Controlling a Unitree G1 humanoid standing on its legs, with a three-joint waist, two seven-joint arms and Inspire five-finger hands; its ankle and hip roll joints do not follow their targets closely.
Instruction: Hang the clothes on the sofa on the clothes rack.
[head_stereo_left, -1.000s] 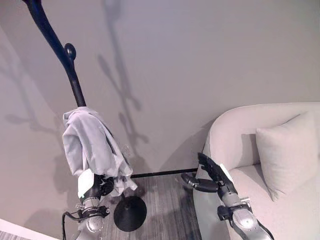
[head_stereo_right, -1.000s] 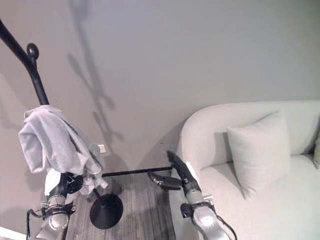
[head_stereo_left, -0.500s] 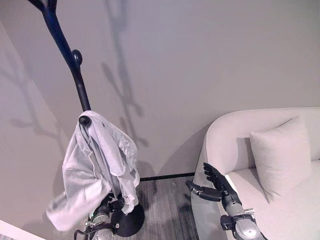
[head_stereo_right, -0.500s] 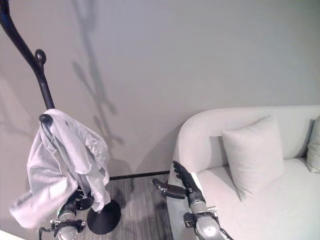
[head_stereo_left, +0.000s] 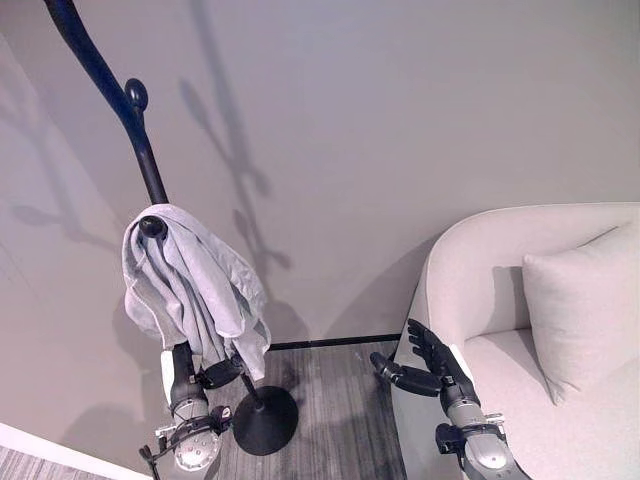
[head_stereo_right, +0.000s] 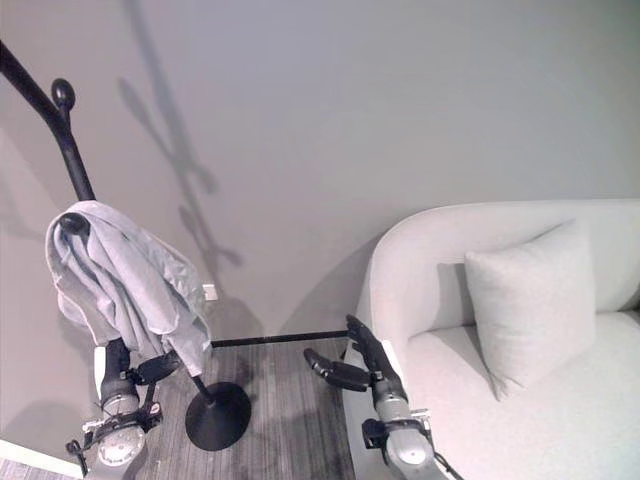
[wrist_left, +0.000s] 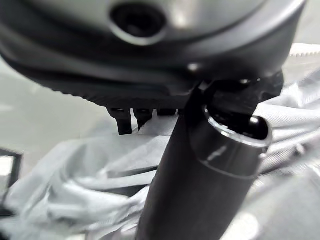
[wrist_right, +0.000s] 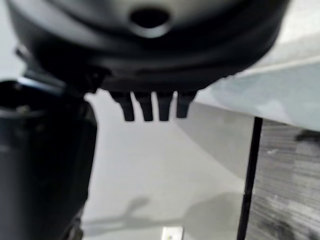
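Note:
A light grey garment (head_stereo_left: 190, 290) hangs bunched over a knob of the black clothes rack (head_stereo_left: 110, 85), its folds falling beside the pole. My left hand (head_stereo_left: 185, 385) sits just under the garment's lower hem, next to the pole, fingers straight and open; the left wrist view shows the grey cloth (wrist_left: 75, 180) past them. My right hand (head_stereo_left: 428, 362) hovers open with fingers spread, in front of the rounded arm of the cream sofa (head_stereo_left: 480, 270), holding nothing.
The rack's round black base (head_stereo_left: 264, 420) stands on the grey wood floor close to the wall corner. A cream pillow (head_stereo_left: 585, 305) leans on the sofa back. A dark baseboard strip (head_stereo_left: 320, 345) runs along the wall between rack and sofa.
The camera has shifted. The garment, loose and billowing low to the left half a second ago, now hangs settled on the knob. My left hand is straight-fingered below it; the right hand has moved lower.

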